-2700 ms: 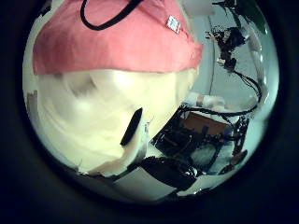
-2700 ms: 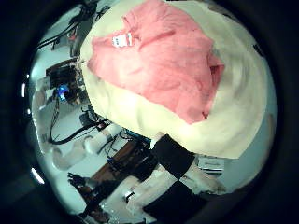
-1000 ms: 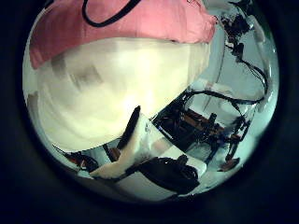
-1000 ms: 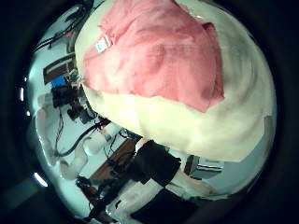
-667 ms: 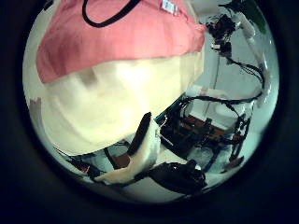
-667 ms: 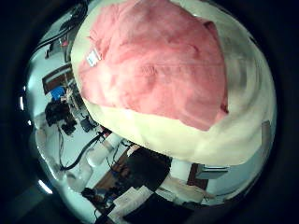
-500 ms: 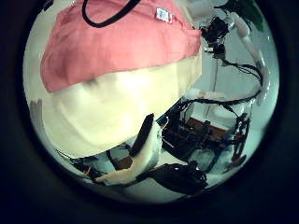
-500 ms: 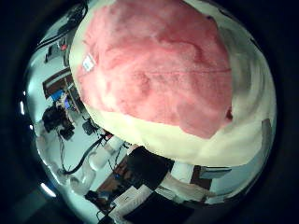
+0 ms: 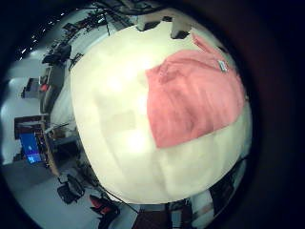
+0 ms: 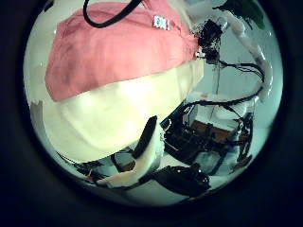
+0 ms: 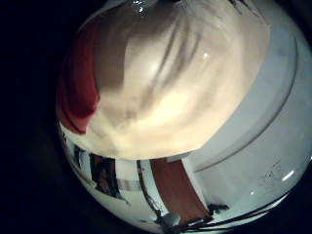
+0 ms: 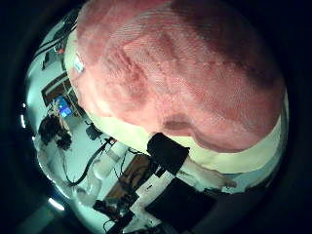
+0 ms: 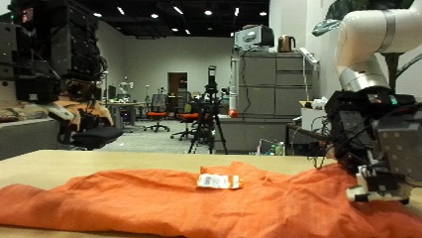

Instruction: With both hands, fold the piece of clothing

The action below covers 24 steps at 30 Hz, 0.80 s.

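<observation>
The pale wooden table (image 13: 40,164) carries the orange garment (image 13: 158,203), which lies flat and wrinkled. In the outside view its long axis runs across the table, and both ends are cut off by the edges of the picture. From high above, the left little finger side palm view shows the whole garment (image 9: 191,95) on one side of the table (image 9: 114,124), with bare wood around it.

A white arm (image 13: 376,40) comes down over one end of the cloth. The black hand (image 13: 376,149) on it hangs low, its fingers (image 13: 373,188) at the fabric. I cannot tell from here which hand it is, or whether it grips. The right thumb side palm view is nearly filled by the garment (image 12: 175,68), so that palm is close to it. Two dark fingers show there, and their grasp is unclear.

One left finger (image 10: 144,140) shows stretched out, clear of the garment (image 10: 114,52).

A small white tag (image 13: 218,180) lies on top of the cloth. A grey cabinet (image 13: 270,94) stands behind the table.
</observation>
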Each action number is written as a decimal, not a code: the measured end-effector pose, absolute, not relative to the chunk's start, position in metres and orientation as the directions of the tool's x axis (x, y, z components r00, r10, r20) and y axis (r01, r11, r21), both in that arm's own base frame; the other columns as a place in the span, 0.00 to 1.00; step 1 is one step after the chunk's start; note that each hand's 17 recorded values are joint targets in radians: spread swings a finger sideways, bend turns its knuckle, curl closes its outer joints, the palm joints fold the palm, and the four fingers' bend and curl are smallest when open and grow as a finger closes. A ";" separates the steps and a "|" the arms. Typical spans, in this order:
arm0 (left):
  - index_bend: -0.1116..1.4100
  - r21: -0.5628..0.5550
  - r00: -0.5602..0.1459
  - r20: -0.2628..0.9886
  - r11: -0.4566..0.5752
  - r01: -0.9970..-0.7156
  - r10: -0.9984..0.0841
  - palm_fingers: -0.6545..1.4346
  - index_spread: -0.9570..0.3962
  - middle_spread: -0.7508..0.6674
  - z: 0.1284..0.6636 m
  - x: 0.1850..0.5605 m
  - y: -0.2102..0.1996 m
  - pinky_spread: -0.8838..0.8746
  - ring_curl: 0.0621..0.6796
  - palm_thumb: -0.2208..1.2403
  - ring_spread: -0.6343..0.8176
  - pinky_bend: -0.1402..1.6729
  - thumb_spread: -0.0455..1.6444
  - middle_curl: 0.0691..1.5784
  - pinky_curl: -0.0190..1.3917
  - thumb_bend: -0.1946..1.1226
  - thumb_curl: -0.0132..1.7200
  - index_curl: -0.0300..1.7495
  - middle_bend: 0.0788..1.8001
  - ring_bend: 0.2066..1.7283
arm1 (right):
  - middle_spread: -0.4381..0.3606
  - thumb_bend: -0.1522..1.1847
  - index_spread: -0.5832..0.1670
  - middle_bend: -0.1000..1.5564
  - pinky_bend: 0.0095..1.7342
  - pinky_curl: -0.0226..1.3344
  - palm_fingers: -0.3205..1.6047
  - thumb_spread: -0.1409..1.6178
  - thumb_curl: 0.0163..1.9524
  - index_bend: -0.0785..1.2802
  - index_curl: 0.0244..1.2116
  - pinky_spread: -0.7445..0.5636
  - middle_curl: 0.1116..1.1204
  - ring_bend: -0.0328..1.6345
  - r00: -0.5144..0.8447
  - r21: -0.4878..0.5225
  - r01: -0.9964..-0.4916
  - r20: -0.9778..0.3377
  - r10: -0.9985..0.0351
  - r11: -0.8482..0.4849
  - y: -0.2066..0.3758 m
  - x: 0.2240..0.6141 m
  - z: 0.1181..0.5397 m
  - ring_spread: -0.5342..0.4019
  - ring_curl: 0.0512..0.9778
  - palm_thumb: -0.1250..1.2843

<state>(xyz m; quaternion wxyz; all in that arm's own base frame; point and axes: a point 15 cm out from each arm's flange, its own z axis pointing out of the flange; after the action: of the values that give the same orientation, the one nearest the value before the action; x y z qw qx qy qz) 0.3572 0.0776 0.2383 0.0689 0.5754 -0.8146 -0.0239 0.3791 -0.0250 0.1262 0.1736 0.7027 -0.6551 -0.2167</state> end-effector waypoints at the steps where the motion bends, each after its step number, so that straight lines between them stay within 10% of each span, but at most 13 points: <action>1: 0.19 0.118 -0.330 0.085 0.338 -0.934 -0.940 0.32 0.71 0.63 0.238 0.357 0.078 0.81 0.29 0.32 0.77 0.18 0.75 0.18 0.21 0.14 0.15 0.20 0.07 0.08 | 0.75 0.11 0.68 0.31 0.30 0.24 0.43 0.68 0.15 0.19 0.19 0.81 0.28 0.47 0.050 0.530 -0.844 -0.075 -0.996 -0.082 -0.025 0.379 0.125 0.65 0.27 0.39; 15: 0.19 0.104 -0.332 0.076 0.338 -0.935 -0.940 0.32 0.71 0.63 0.248 0.354 0.082 0.81 0.29 0.33 0.77 0.18 0.74 0.18 0.21 0.14 0.15 0.20 0.07 0.08 | 0.41 0.11 0.38 0.45 0.52 0.29 0.79 0.66 0.17 0.23 0.27 0.32 0.39 0.61 0.061 0.543 -0.835 -0.071 -0.996 -0.090 -0.024 0.383 0.116 0.30 0.37 0.53; 24: 0.19 0.092 -0.332 0.067 0.337 -0.937 -0.941 0.32 0.71 0.63 0.255 0.354 0.083 0.81 0.28 0.33 0.77 0.18 0.74 0.18 0.21 0.14 0.15 0.21 0.07 0.08 | 0.30 0.11 0.23 0.67 0.66 0.39 0.85 0.65 0.19 0.54 0.46 0.32 0.55 0.75 0.052 0.526 -0.846 -0.075 -0.996 -0.083 -0.030 0.395 0.125 0.30 0.49 0.64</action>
<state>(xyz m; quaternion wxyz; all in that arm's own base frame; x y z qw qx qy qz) 0.3542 0.0833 0.2551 0.0538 0.5756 -0.8157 -0.0183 0.3949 -0.0304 0.1248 0.1739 0.7040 -0.6543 -0.2148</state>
